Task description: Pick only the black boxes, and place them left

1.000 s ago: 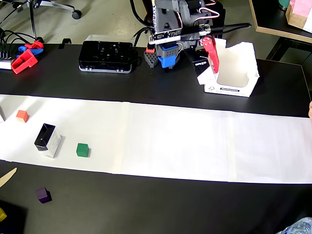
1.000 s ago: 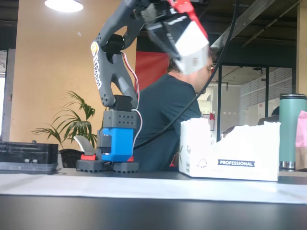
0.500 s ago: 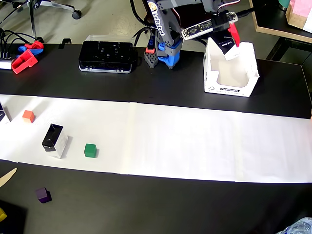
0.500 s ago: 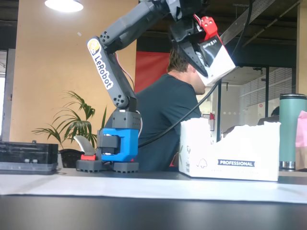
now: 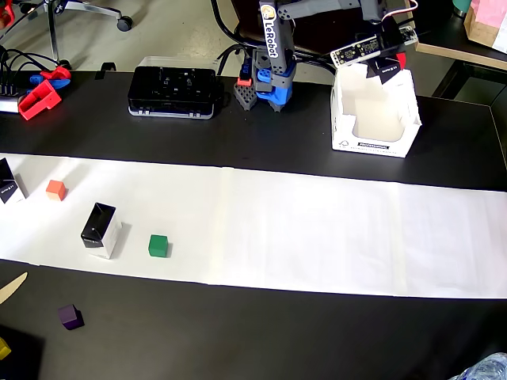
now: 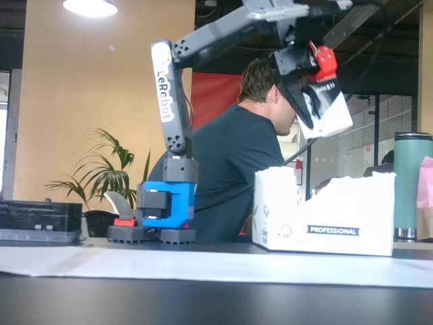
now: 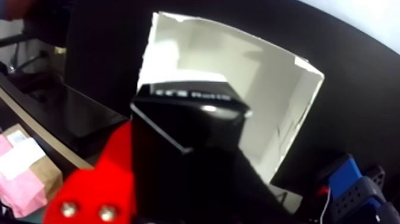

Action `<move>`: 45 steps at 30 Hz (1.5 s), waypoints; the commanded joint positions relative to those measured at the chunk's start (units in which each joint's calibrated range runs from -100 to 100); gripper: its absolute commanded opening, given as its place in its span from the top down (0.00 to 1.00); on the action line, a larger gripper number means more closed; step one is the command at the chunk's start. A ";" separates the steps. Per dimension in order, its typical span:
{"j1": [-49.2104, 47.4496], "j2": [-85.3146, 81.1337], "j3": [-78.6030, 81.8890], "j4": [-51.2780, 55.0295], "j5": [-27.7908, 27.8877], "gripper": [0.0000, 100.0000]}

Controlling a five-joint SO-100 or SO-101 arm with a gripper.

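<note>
The claw (image 6: 323, 101) is hanging high above the open white carton (image 5: 372, 119) at the right rear of the surface (image 5: 444, 150) in the overhead view. It is closed on a black box (image 7: 184, 131), which is pinched between the red jaw and the dark one. In the fixed view the held box (image 6: 328, 112) is sitting tilted, its white side facing the camera, clear of the carton's torn rim and apparently over the carton's back right corner. The wrist view is showing the box's black face with tiny white print, and the carton's white interior directly beyond it.

Other black boxes are lying on the white paper strip (image 5: 317, 229). One (image 5: 101, 229) is standing at the left beside a green cube (image 5: 158, 245), and another (image 5: 8, 186) is cut by the left edge near an orange cube (image 5: 55, 189). A purple cube (image 5: 70, 317) is resting on the bare surface in front.

Judgement: the step in hand appears to be the release into the carton.

- The box is looking off-centre, so the claw should be brought further over the opening first.
- Lowering the claw toward the rim before opening would shorten the drop, and with it the risk of a bounce-out.
- The jaws should be opening fully and the arm rising straight up, so that no finger catches a wall.
- The carton is light, and a sideways nudge is likely to shift it.
</note>
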 commanded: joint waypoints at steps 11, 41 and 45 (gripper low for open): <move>-6.62 15.74 -12.73 0.32 0.03 0.88; 1.96 3.57 -2.53 0.48 9.19 0.60; 8.98 -3.78 2.70 0.48 12.77 0.56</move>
